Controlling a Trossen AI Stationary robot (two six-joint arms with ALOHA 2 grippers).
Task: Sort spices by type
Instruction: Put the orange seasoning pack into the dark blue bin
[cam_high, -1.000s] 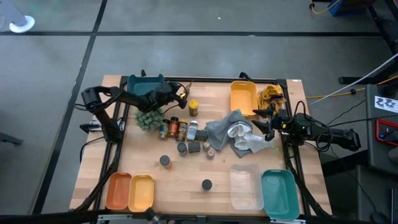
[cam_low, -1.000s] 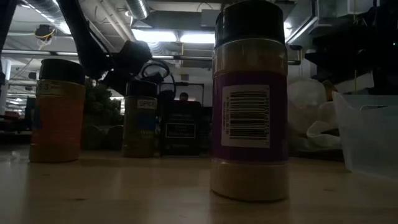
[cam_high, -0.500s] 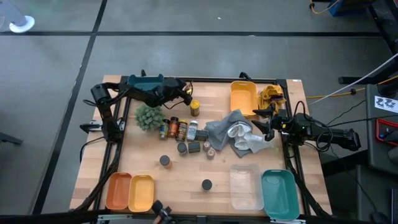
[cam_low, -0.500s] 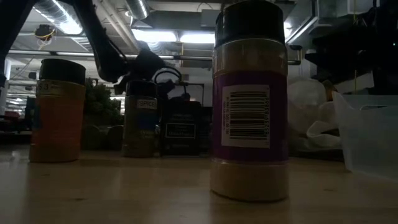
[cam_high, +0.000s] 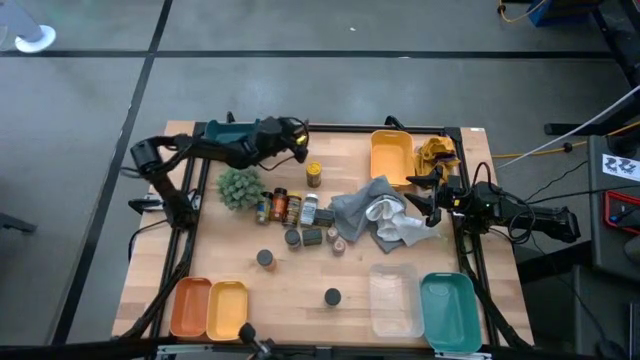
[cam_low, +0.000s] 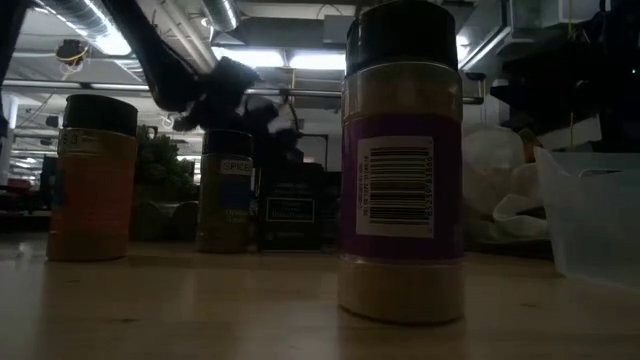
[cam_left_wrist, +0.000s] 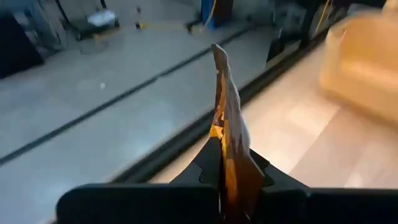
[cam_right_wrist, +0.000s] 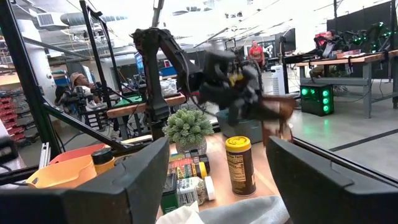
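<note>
At the surface's far edge, left gripper jaws pinch a brown packet; right gripper jaws spread; lift it.

high view evenly lit; low view dim, backlit by ceiling lights (motion blur on both wrist views).

Pale wooden table, soft crumpled grey cloth, clear glossy plastic bin, matt yellow tray.
</note>
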